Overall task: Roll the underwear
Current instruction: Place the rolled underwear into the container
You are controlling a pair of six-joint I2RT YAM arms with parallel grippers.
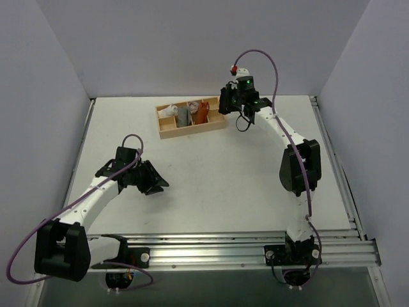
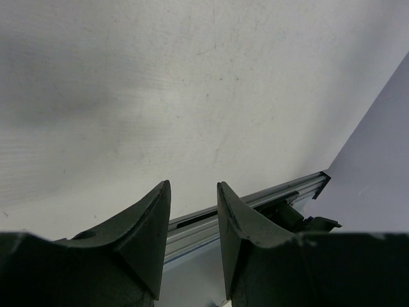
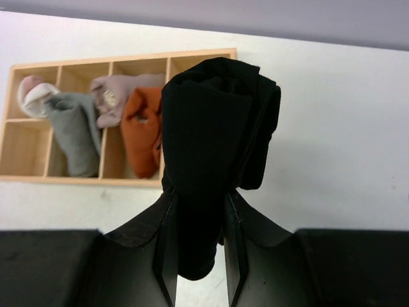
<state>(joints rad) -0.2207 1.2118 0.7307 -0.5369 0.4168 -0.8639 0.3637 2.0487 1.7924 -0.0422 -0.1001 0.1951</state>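
Note:
The underwear (image 3: 214,128) is a black rolled bundle, pinched at its lower part by my right gripper (image 3: 198,195), which is shut on it. In the top view my right gripper (image 1: 229,102) hangs by the right end of the wooden tray (image 1: 167,132), at the far side of the table. The underwear hides the tray's right end in the right wrist view. My left gripper (image 1: 156,184) is low over the bare table at the left, far from the tray. It stands open with nothing between its fingers (image 2: 160,211).
The tray (image 3: 77,64) holds a white roll (image 1: 169,110), a grey roll (image 1: 184,116) and an orange-brown roll (image 1: 201,113). An aluminium rail (image 1: 243,246) runs along the near table edge. Walls close in the left, right and back.

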